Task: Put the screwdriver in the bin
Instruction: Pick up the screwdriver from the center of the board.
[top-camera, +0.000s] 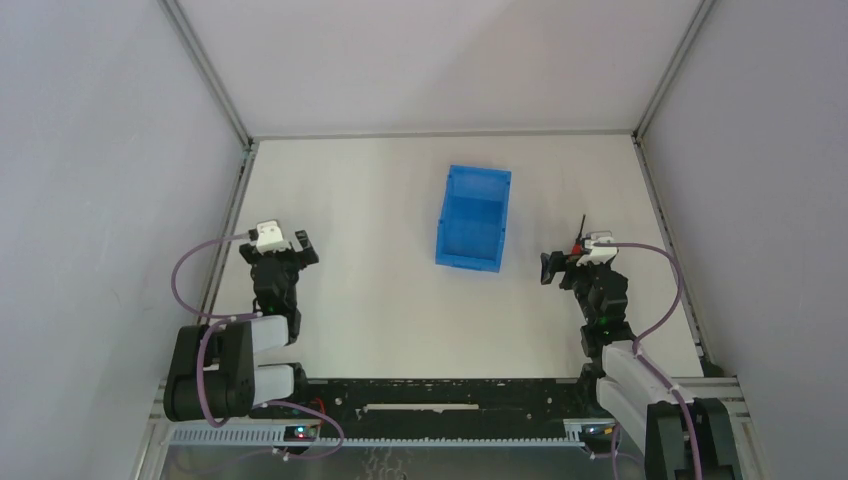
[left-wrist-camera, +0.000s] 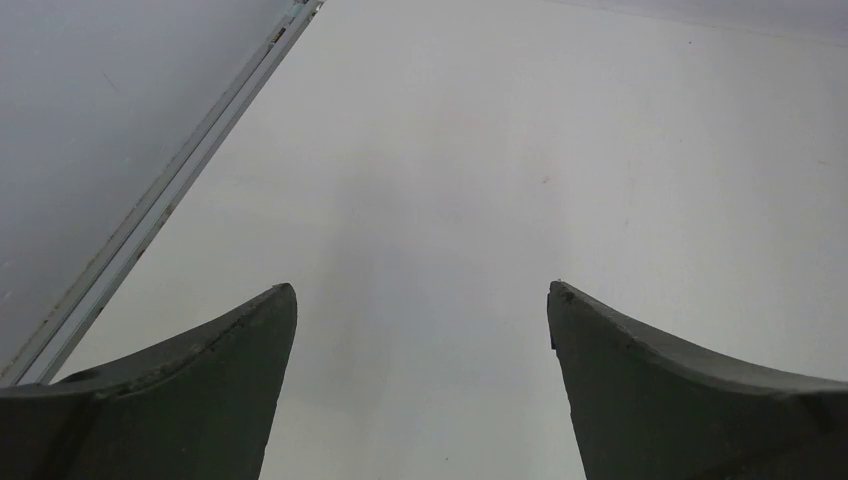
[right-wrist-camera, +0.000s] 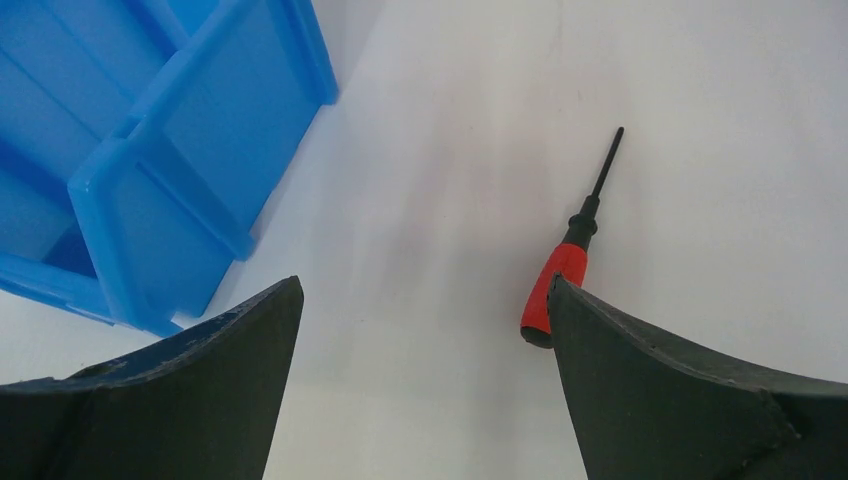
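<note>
The screwdriver (right-wrist-camera: 560, 279), with a red handle and a thin black shaft, lies on the white table just ahead of my right gripper's right fingertip, shaft pointing away. In the top view, the screwdriver (top-camera: 579, 230) lies right of the bin. The blue open-top bin (top-camera: 474, 218) stands mid-table; its near corner shows in the right wrist view (right-wrist-camera: 150, 170), to the upper left. My right gripper (right-wrist-camera: 422, 287) is open and empty, low over the table; in the top view it (top-camera: 572, 262) is right of the bin. My left gripper (left-wrist-camera: 422, 290) is open and empty over bare table at the left (top-camera: 280, 250).
Grey enclosure walls with metal rails (top-camera: 225, 230) border the table on the left, back and right. One rail shows in the left wrist view (left-wrist-camera: 170, 190). Purple cables (top-camera: 185, 270) loop beside both arms.
</note>
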